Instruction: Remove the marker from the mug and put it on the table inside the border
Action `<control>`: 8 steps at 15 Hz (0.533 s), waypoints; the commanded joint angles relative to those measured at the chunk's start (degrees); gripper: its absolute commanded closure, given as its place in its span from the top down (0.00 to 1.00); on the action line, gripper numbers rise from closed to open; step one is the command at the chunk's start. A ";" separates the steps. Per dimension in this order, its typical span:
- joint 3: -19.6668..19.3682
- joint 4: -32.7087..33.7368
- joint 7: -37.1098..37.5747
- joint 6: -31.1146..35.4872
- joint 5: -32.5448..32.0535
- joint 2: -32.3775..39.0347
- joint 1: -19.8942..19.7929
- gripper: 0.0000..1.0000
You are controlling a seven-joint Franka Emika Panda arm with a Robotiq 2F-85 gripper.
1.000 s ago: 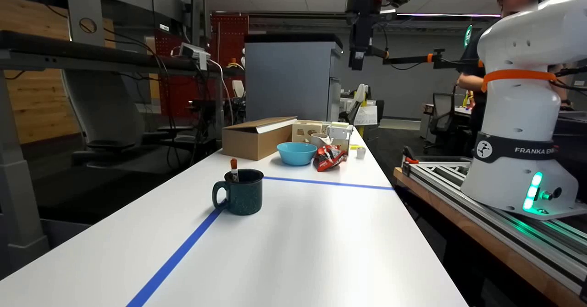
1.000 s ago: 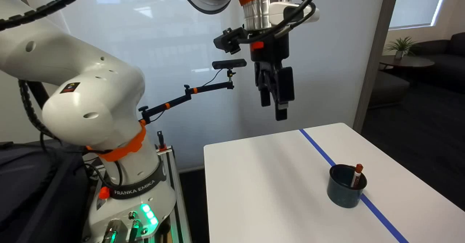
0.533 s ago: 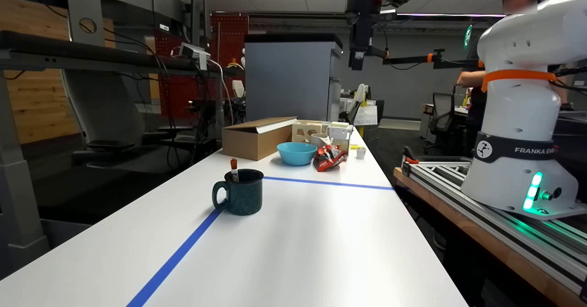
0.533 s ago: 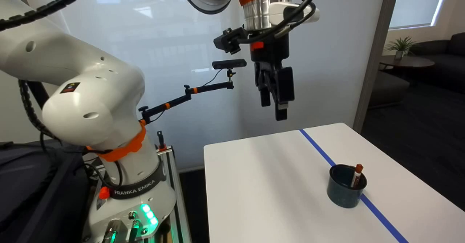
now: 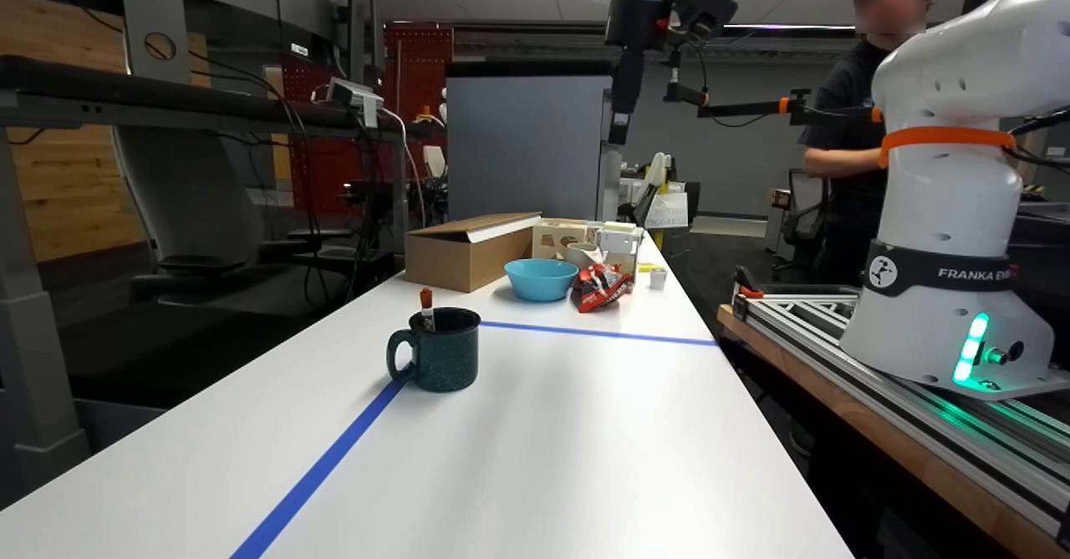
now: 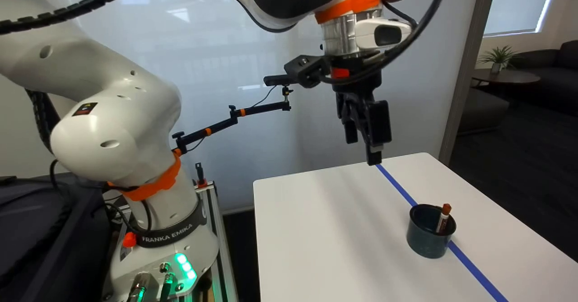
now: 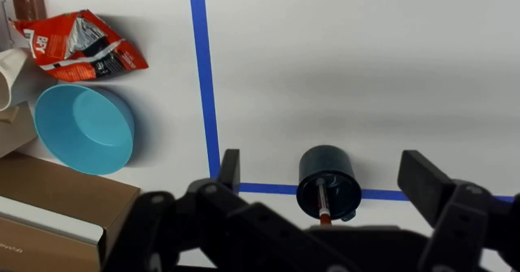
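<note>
Looks like approach: gripper point(image 7: 320, 164) spread wide, empty; next, centre over the capped marker point(image 6: 443, 220) in the speckled mug point(image 5: 447, 363), then descend.

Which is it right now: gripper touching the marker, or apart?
Apart. In an exterior view, a wide gap separates the gripper from the marker in the mug.

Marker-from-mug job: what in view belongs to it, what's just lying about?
For the job:
marker, leaning in the mug
mug
table
blue tape border
gripper, open and holding nothing

Just lying about:
light-blue bowl
red bag
cardboard box
white cup
</note>
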 commanded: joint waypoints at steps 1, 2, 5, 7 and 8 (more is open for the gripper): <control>-2.24 1.37 -1.03 11.77 -1.78 7.96 -1.67 1.00; -2.61 1.48 -1.44 14.68 -1.66 10.16 -1.88 1.00; -2.61 1.21 -0.96 23.35 -1.64 16.28 -2.74 1.00; -2.10 0.99 -0.47 29.51 -2.01 20.50 -3.01 1.00; -1.95 1.12 -0.28 33.03 -1.97 22.66 -2.95 1.00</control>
